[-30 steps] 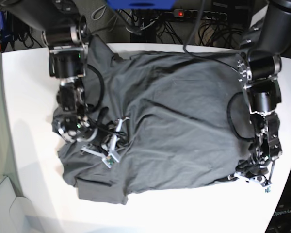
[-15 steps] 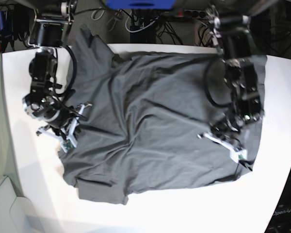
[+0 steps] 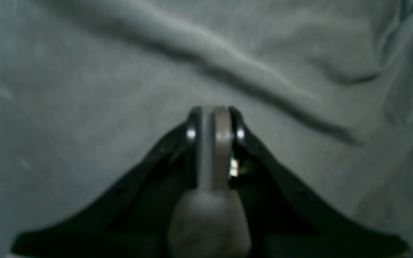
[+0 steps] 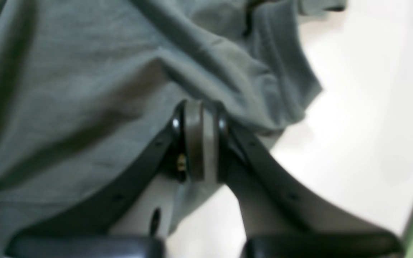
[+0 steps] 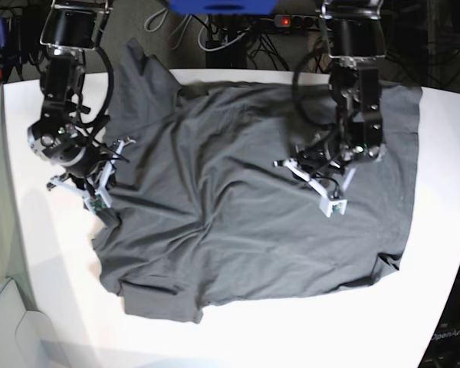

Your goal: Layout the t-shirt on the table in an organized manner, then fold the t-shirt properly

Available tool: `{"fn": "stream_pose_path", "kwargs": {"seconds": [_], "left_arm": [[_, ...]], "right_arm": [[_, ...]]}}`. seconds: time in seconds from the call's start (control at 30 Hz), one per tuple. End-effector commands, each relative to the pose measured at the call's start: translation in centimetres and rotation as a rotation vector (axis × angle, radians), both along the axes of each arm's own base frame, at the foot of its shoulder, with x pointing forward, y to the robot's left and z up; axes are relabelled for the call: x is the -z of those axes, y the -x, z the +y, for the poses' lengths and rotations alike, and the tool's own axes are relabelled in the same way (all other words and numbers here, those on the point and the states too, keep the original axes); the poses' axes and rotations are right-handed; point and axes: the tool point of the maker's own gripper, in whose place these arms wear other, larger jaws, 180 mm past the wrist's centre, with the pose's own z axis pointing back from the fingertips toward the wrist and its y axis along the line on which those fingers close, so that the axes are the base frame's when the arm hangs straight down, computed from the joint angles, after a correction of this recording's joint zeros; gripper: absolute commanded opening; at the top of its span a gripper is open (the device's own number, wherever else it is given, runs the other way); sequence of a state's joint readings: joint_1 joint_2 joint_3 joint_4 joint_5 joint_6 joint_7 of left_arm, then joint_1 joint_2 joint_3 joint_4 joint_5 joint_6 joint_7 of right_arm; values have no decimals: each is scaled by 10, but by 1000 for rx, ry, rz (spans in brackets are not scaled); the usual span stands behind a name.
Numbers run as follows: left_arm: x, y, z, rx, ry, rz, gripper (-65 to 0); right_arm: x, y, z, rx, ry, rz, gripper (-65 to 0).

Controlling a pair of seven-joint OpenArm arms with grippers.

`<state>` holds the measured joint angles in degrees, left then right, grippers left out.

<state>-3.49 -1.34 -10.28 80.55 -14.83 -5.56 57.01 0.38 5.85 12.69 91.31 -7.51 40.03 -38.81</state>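
While the t-shirt [image 5: 245,207] lies spread across most of the bench [image 5: 46,291], it is far from flat: long ridges run over its middle, one sleeve [image 5: 142,73] reaches toward the far edge, and the near hem [image 5: 161,303] is bunched and folded under at one corner. Its dark grey cloth fills my left wrist view [image 3: 120,71] from side to side, crossed by a diagonal wrinkle. My left pincer [image 5: 322,188] hangs over the shirt's middle-right part with its jaws clenched together and nothing between them (the pads meet flat in the wrist view [image 3: 212,122]). My right pincer [image 5: 100,188] sits at the shirt's edge, near the sleeve side, jaws likewise pressed shut [image 4: 199,118]; cloth lies just under and beside the tips, but I cannot tell whether any is pinched. White bench [image 4: 353,125] shows bare beside it. Behind the bench, cables [image 5: 238,34] and a power strip [image 5: 303,21] crowd the floor.
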Motion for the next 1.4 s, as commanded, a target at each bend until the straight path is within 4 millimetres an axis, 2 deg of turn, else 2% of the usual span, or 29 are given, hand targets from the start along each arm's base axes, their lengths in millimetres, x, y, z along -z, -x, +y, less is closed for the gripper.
{"fn": "stream_pose_path", "kwargs": {"seconds": [0.0,0.07,0.2,0.33,0.43,0.53,0.7,0.83,0.9,1.03,1.13,1.2,1.3,1.37], "left_arm": [[6,-2,23,-24,-69,23,-587],[14,-8,45,-44,-107,7,-587],[38,-5,90,-90,-174,10,-587],[42,-24,124,-132,-223,-19,-587],[31,-47,144,-162,-241,-51,-587],[8,-78,145,-174,-234,-103,-587],[-34,-117,141,-178,-216,-189,-587],[-59,-126,132,-157,-211,-222,-587],[-68,-130,119,-145,-192,-246,-587],[-78,-126,112,-128,-193,-259,-587],[-88,-122,107,-108,-198,-259,-587],[-95,-116,106,-95,-208,-261,-587],[-97,-101,106,-81,-226,-262,-587],[-97,-87,119,-117,-232,-257,-587]], "right_arm": [[-18,-9,1,-8,-6,-64,-610],[-22,-6,1,-11,2,-75,-610],[-20,11,1,-17,17,-65,-610],[-13,28,0,-14,34,-24,-610],[-7,37,-1,-10,54,27,-610],[0,44,7,-1,36,56,-610],[7,53,13,-7,22,79,-610],[7,52,25,-41,18,78,-609],[-1,48,33,-67,20,54,-609],[-18,40,69,-140,-7,-4,-613],[-23,33,89,-172,-40,-23,-614],[-13,34,103,-192,-67,8,-614],[7,33,107,-196,-85,63,-614],[21,29,105,-187,-94,105,-614]]}}
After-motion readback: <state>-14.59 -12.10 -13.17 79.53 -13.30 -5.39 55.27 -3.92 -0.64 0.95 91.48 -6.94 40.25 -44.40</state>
